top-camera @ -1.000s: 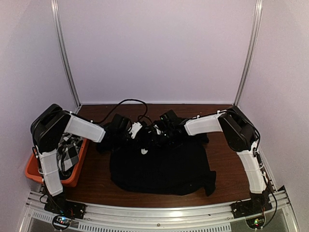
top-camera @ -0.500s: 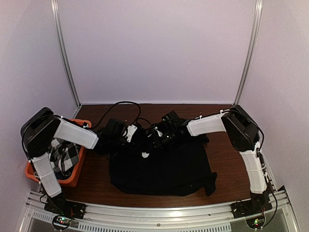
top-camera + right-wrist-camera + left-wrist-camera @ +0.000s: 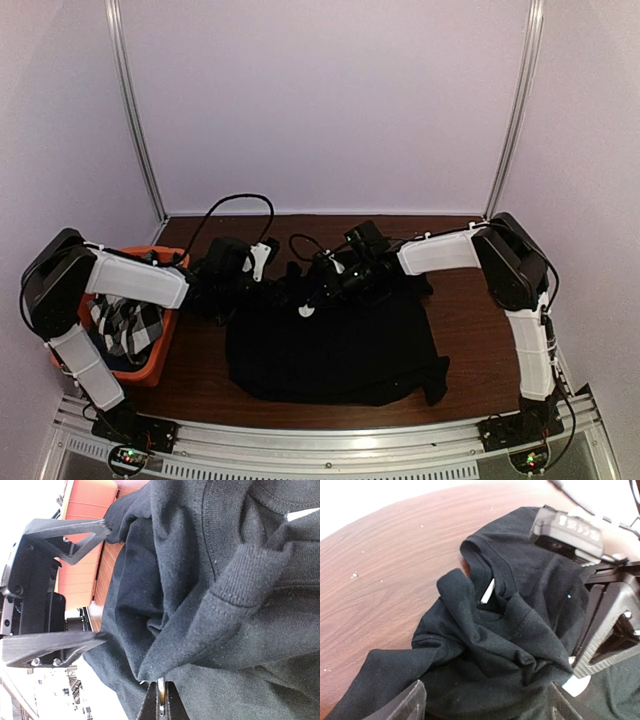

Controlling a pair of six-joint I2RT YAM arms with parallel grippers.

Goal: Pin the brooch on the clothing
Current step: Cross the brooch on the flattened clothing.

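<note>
The clothing, a black T-shirt (image 3: 330, 345), lies crumpled on the brown table, its collar (image 3: 480, 565) bunched up at the far side. My right gripper (image 3: 316, 296) (image 3: 161, 702) is shut on the brooch (image 3: 161, 699), a thin metal piece pressed against a raised fold of the shirt (image 3: 200, 630). A small white part of the brooch (image 3: 305, 311) (image 3: 577, 685) shows just below the right gripper (image 3: 575, 667). My left gripper (image 3: 283, 284) (image 3: 485, 711) is open just left of that fold, with cloth below its spread fingers (image 3: 410, 705) and nothing held.
An orange bin (image 3: 160, 340) (image 3: 85, 540) at the left table edge holds a black-and-white checked cloth (image 3: 125, 325). A white label (image 3: 487, 591) shows inside the collar. Cables (image 3: 240, 205) loop behind both wrists. Bare wood (image 3: 395, 555) lies left of the shirt.
My left gripper has opened, let go of the shirt fold and drawn back to the left, its elbow swinging out over the bin. The right gripper has stayed shut at the fold.
</note>
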